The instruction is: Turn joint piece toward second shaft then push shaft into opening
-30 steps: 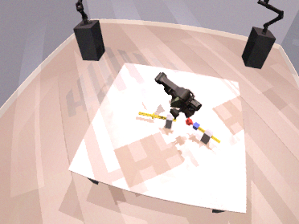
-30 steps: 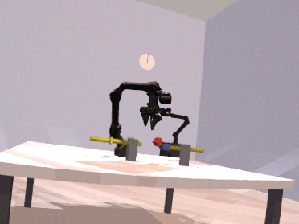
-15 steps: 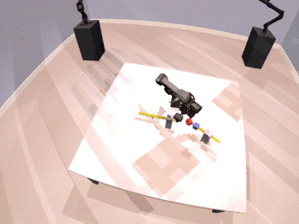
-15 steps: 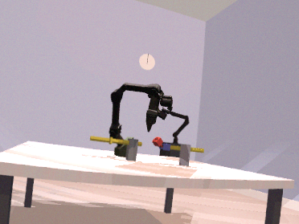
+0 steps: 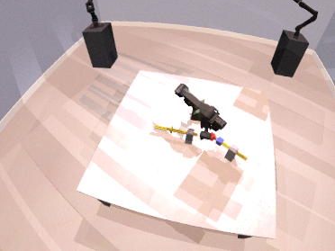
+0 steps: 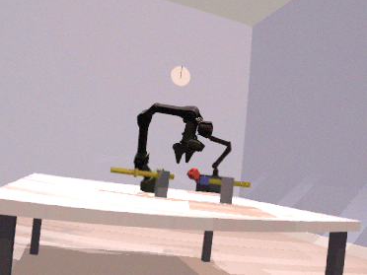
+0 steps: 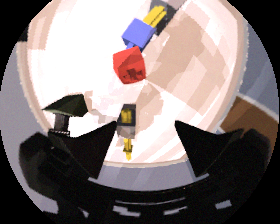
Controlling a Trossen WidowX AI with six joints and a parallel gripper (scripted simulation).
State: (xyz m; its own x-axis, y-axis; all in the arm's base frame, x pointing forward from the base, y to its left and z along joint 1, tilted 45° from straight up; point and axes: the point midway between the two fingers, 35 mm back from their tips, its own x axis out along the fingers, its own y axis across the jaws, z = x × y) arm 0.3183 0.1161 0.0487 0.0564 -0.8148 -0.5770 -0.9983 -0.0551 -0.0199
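Note:
The red joint piece (image 5: pixel 212 137) (image 6: pixel 193 173) (image 7: pixel 130 66) is joined by a blue part (image 5: pixel 220 141) (image 6: pixel 204 180) (image 7: pixel 138 33) to the fixed yellow shaft (image 5: pixel 242 156) (image 6: pixel 242 183) (image 7: pixel 156 16) in its grey block (image 5: pixel 231 153) (image 6: pixel 226 191). A dark recess shows on its lower side in the wrist view; its exact line to the second shaft cannot be told. The second yellow shaft (image 5: pixel 171 129) (image 6: pixel 125 171) (image 7: pixel 128 148) sits in its grey block (image 5: pixel 189 137) (image 6: pixel 162 184), its near end apart from the red piece. My gripper (image 6: pixel 183 160) (image 7: pixel 145 123) is open and empty, above the gap beside the red piece.
Both blocks stand on the white table (image 5: pixel 135 163) (image 6: pixel 148 213). The arm's dark base (image 6: pixel 148 184) (image 7: pixel 67 106) stands behind the shafts. Two other dark arms stand on black pedestals (image 5: pixel 101 46) (image 5: pixel 289 52) beyond the table.

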